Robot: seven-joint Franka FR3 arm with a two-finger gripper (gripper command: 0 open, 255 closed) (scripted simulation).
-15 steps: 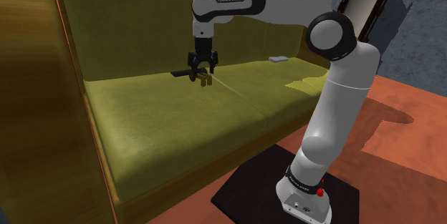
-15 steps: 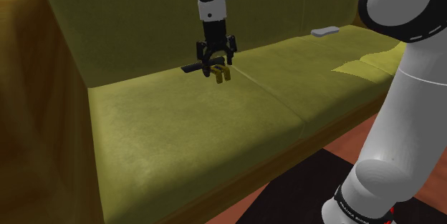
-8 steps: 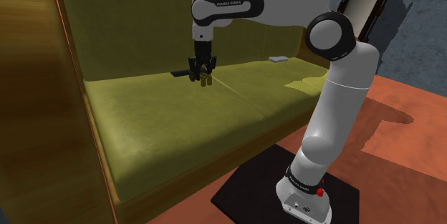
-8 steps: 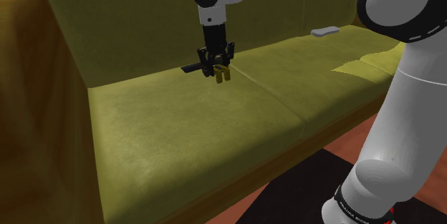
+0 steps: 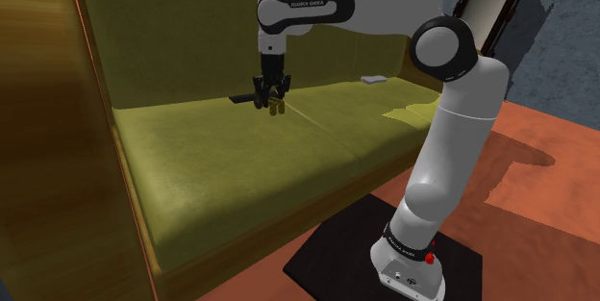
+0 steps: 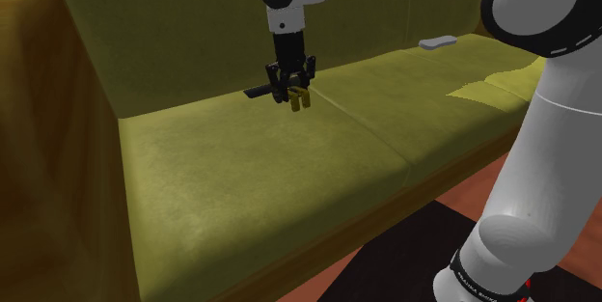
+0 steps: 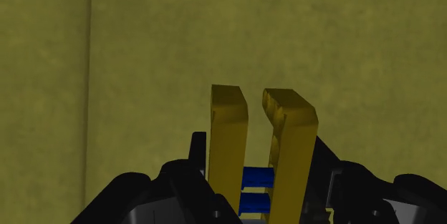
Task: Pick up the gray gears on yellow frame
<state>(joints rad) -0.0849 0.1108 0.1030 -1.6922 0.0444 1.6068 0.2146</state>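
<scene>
While the grasp looks made, the lift is not yet done: end effector (image 6: 292, 97) pinched tight on the yellow frame (image 7: 229, 140), low over the sofa (image 5: 221, 164) seat, close under the backrest.

Left to right: thin black strip (image 5: 240, 97) lying just beside the frame. Frame itself hard, boxy, two flat upright bars with blue rungs (image 7: 256, 177) between; gears not discernible. Small pale slab (image 5: 373, 80) well apart. Upholstery matte olive, soft-looking.

Next move, as I judge it: straight rise, grip kept firm.
</scene>
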